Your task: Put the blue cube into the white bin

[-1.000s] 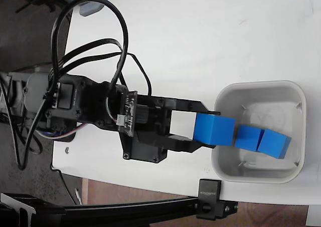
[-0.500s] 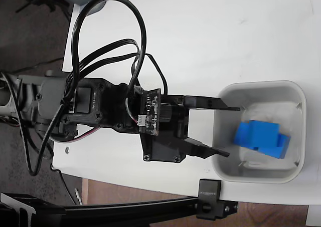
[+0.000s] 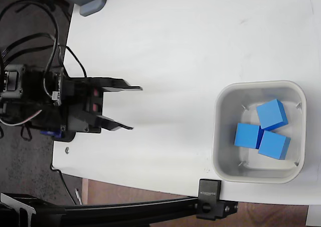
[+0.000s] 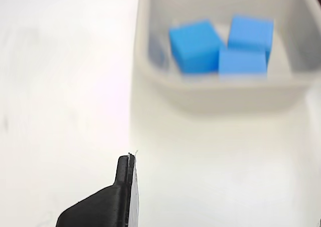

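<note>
In the wrist view one black finger (image 4: 118, 197) rises from the bottom edge, nearest the camera, over bare white tabletop (image 4: 60, 86). In the fixed view the gripper (image 3: 128, 108) sits near the tabletop's left edge with its jaws spread apart and nothing between them, its tips pointing right. Beyond a wide stretch of bare tabletop, well apart from the gripper, the white bin (image 3: 218, 132) stands at the tabletop's lower right corner. Inside it lie three alike blue cubes clustered together: the blue cube (image 3: 248, 136) nearest the gripper, a second cube (image 3: 274, 145) touching it, and a third cube (image 3: 272, 114) just beside both.
</note>
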